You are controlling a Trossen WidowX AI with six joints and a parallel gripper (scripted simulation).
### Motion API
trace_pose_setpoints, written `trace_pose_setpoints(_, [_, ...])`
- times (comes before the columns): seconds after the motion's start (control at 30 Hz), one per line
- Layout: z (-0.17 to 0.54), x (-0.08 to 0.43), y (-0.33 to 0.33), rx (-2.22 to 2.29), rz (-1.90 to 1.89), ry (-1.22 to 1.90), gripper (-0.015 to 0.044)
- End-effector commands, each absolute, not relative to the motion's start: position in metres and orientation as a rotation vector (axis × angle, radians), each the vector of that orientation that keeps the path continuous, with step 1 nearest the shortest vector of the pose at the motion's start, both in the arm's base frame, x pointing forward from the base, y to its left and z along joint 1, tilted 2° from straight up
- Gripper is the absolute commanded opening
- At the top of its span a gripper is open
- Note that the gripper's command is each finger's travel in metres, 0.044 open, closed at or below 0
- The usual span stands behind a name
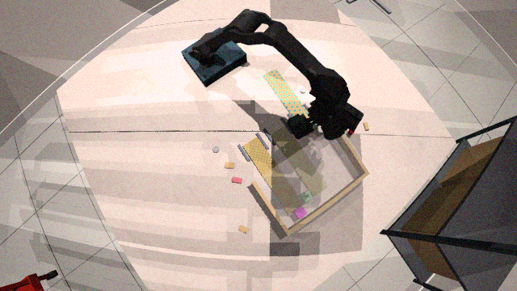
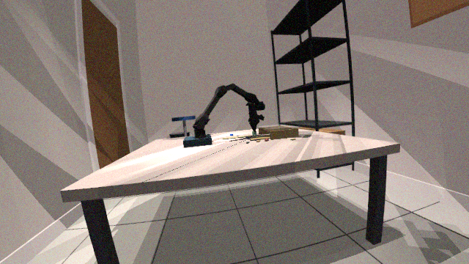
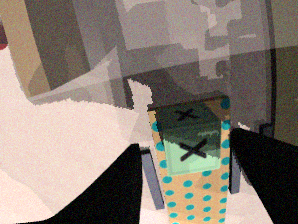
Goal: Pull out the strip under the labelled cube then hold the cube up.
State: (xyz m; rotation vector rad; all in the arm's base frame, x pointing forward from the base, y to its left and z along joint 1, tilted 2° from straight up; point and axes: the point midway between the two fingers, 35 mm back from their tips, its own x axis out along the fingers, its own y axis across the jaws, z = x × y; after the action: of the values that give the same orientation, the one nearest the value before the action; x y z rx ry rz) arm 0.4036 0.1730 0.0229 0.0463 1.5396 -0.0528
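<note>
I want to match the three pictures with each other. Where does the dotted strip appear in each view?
Top: the dotted strip lies right of centre, running diagonally until it goes under the gripper.
Exterior: too small to pick out; only the gripper low over the table shows the spot.
Wrist: bottom centre, running up to the cross-marked green cube.
Shared landmark: the gripper, over the strip's cube end.
</note>
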Motion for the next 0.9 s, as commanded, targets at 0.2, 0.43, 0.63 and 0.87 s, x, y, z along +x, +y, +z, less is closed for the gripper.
trace_pose_setpoints(0.2, [0.002, 0.401, 0.171, 0.037, -0.057, 1.55, 0.025])
trace_pose_setpoints(0.43, [0.001, 0.401, 0.17, 0.037, -0.057, 1.55, 0.025])
trace_pose_setpoints(0.63, [0.003, 0.402, 0.172, 0.043, -0.056, 1.547, 0.0197])
trace_pose_setpoints(0.87, [0.003, 0.402, 0.172, 0.043, -0.056, 1.547, 0.0131])
